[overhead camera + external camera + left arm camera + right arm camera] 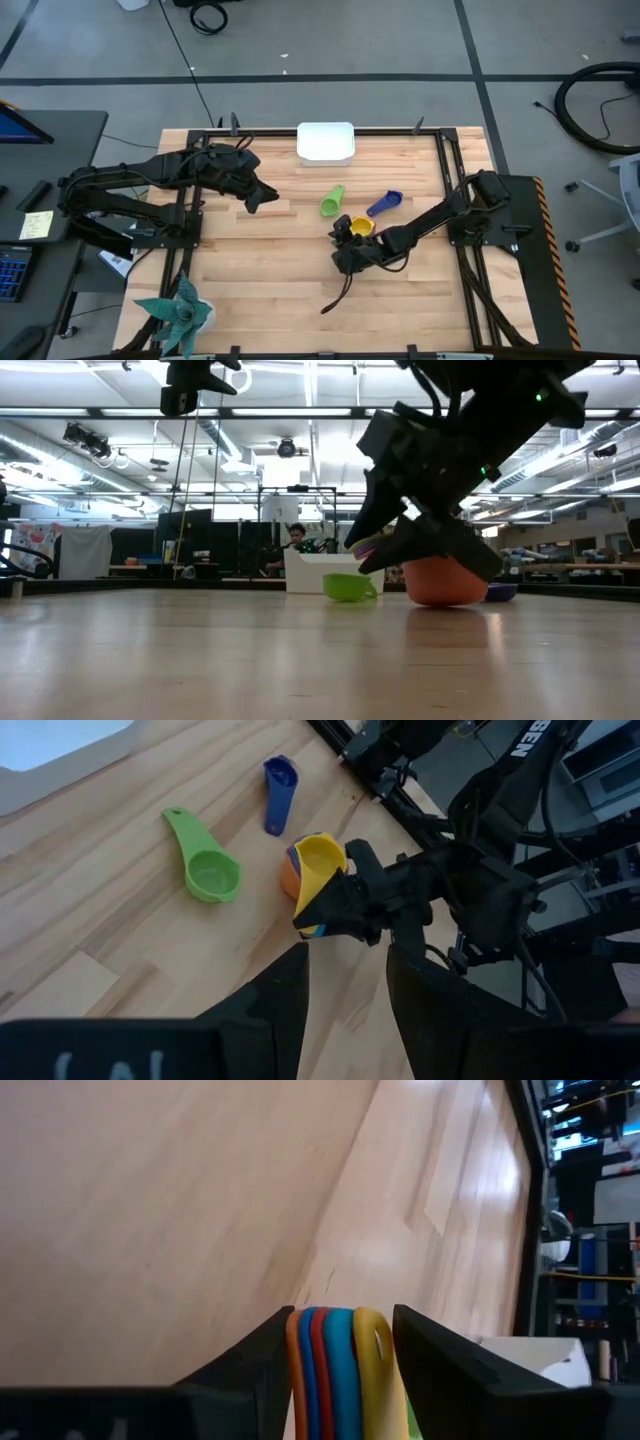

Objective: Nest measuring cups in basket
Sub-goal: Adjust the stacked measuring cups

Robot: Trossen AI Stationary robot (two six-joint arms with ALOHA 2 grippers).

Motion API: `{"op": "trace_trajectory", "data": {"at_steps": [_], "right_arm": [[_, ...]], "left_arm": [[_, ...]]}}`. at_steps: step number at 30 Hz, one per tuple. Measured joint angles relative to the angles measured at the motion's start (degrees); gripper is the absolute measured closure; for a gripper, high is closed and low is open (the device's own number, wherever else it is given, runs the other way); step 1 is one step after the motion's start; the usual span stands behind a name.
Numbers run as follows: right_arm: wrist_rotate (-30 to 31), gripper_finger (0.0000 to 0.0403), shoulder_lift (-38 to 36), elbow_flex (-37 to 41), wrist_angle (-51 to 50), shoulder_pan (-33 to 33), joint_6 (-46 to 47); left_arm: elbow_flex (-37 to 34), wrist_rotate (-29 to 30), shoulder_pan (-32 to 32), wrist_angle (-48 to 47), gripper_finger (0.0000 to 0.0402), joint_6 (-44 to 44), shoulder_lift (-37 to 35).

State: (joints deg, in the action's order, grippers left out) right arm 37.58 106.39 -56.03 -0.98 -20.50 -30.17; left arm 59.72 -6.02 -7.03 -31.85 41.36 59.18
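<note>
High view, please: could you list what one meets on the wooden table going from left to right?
Left gripper → white basket → green measuring cup → right gripper, shut on the nested stack of cups → dark blue measuring cup.

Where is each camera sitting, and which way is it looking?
High view: above the table, looking straight down; shows both arms, white basket.
Low view: at tabletop height, looking across; right hand over the orange cup.
Left wrist view: on the left arm, looking past its fingers at the green cup.
Right wrist view: on the right arm; its hand grips stacked cup handles.
High and left wrist views share the dark blue cup.
</note>
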Motion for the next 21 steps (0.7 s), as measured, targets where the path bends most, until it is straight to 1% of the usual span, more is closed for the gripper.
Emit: {"op": "trace_trajectory", "data": {"at_steps": [7, 9, 11, 15, 17, 21], "right_arm": [[0.22, 0.0232, -1.85, -0.09, -0.75, -1.97, 0.04], [-0.74, 0.0232, -1.89, -0.09, -0.83, -2.21, 0.38], [-3.71, 0.0232, -1.90, -0.11, -1.42, -2.26, 2.12], [-12.73, 0.0232, -1.91, -0.13, -3.19, -2.23, 8.90], [-14.75, 0.0232, -1.93, -0.13, -3.35, -2.11, 10.00], [-16.11, 0.0232, -1.94, -0.13, -3.35, -1.92, 9.48]], "left_arm": [[0.00, 0.00, 0.00, 0.52, 0.0260, 0.00, 0.00], [0.00, 0.00, 0.00, 0.52, 0.0260, 0.03, 0.00], [0.00, 0.00, 0.00, 0.52, 0.0260, 0.32, 0.00], [0.00, 0.00, -0.01, 0.52, 0.0260, 1.24, 0.00], [0.00, 0.00, 0.00, 0.52, 0.0260, 1.50, 0.00], [0.00, 0.00, -0.01, 0.55, 0.0260, 1.53, 0.00]]}}
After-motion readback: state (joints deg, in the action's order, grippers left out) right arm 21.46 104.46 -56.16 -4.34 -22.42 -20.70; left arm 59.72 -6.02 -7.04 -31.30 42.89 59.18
